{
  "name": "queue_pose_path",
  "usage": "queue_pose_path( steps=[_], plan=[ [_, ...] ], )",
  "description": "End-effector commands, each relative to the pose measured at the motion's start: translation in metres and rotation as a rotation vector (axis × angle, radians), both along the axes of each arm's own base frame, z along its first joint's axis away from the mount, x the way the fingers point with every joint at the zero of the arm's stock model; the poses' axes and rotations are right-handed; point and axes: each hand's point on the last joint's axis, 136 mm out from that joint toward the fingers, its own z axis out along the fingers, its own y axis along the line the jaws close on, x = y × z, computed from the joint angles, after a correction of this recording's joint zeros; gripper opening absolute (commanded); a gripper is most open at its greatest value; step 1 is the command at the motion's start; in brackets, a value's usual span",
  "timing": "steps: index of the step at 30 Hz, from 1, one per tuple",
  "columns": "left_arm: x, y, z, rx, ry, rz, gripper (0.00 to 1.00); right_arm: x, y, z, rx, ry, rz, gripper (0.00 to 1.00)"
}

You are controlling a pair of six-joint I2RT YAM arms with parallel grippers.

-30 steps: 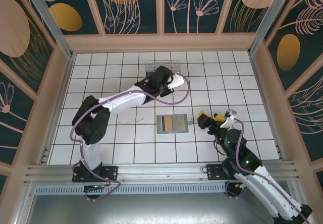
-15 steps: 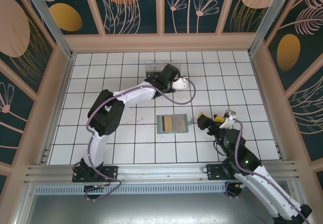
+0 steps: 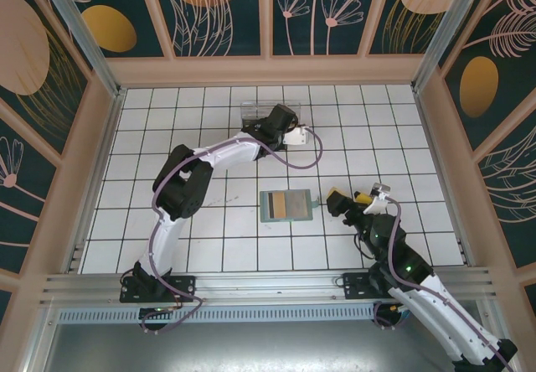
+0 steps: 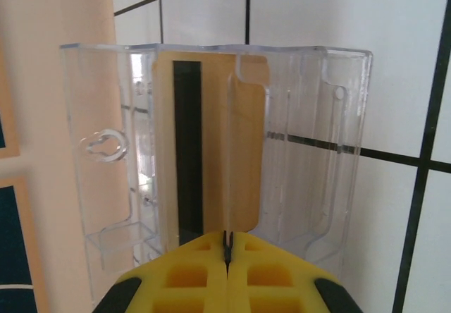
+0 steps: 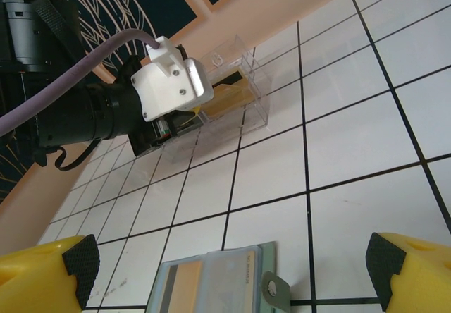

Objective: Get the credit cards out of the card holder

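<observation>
the clear plastic box (image 4: 303, 151) stands at the far side of the tabletop (image 3: 402, 137), and through its glossy, see-through walls i can see one tan card (image 4: 243, 151) with a black stripe down it, lying flat against the back. the card holder (image 3: 266, 206) lies opened out flat near the middle of the tabletop, dull grey-green at its edge, with credit cards (image 3: 289, 205) in it showing as tan and darker bands; a small rounded tab sticks out of its right side. my left arm reaches far across, long and stretched, with the left gripper (image 4: 227, 253) right at the open side of the box, its yellow jaws pressed together on the tan card's near edge. the right arm is folded back low, and the right gripper (image 3: 350, 198) hovers just right of the holder, jaws spread wide and empty. the tabletop is white square tile with thin black lines.
</observation>
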Motion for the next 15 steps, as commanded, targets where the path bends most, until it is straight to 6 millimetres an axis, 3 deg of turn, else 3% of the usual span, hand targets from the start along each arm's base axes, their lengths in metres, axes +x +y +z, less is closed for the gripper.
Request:
queue_pose_path(
  steps=[1,8,11,15],
  plan=[
    [0.01,-0.001,-0.001,0.013,-0.024,0.006,0.0,0.002,-0.003,-0.003,-0.006,-0.006,-0.02,0.99],
    [0.014,-0.003,-0.004,0.001,-0.03,0.023,0.03,0.002,-0.003,-0.005,-0.007,-0.003,-0.02,0.99],
    [0.019,-0.004,-0.001,-0.017,-0.047,0.044,0.27,0.002,-0.003,-0.005,-0.006,-0.001,-0.018,0.99],
    [0.028,-0.003,0.003,-0.032,-0.088,0.072,0.27,0.002,-0.003,-0.005,-0.006,0.001,-0.017,0.99]
  ],
)
